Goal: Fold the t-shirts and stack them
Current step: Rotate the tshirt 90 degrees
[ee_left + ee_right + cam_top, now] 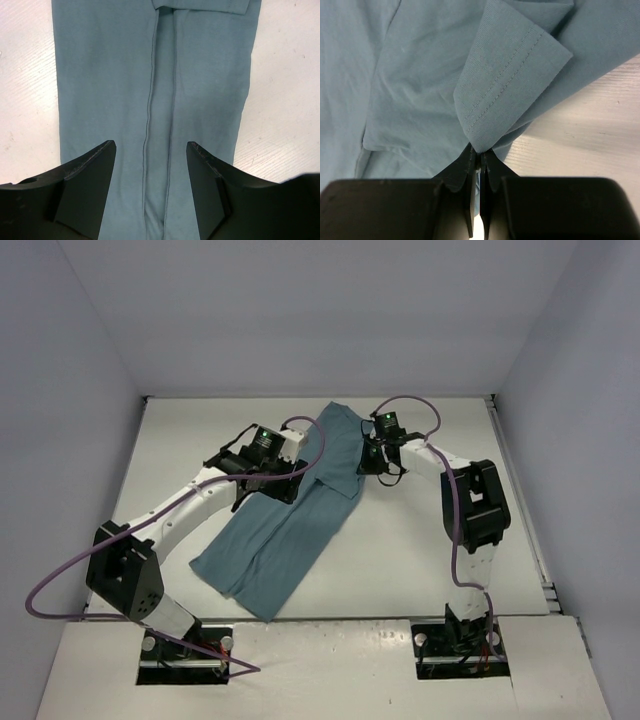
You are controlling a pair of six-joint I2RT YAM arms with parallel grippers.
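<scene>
T-shirt: a teal t-shirt [290, 530] lies on the white table [420, 540] as a long narrow strip, its sides apparently already folded in.
Long axis: diagonal in the overhead view, from upper centre of the frame down to the lower left.
Right gripper: the right gripper [480, 159] has its fingers pressed together on the corner of a stitched sleeve hem [510, 75]. The hem rises from the pinch toward the upper right of the wrist view.
Left gripper: the left gripper [151, 145] is spread wide with nothing in it, well above the strip. A fold seam runs up the wrist view between its fingers.
Key relation: only the right gripper sits at the strip's upper end, on its right edge; the left is over the strip's middle. The rest of the cloth stretches away toward the lower left.
Nearer arm: the left arm lies alongside the strip.
In the way: nothing else on the table near the cloth.
Judged step: likely tucking the sleeve inward before a crosswise fold.
</scene>
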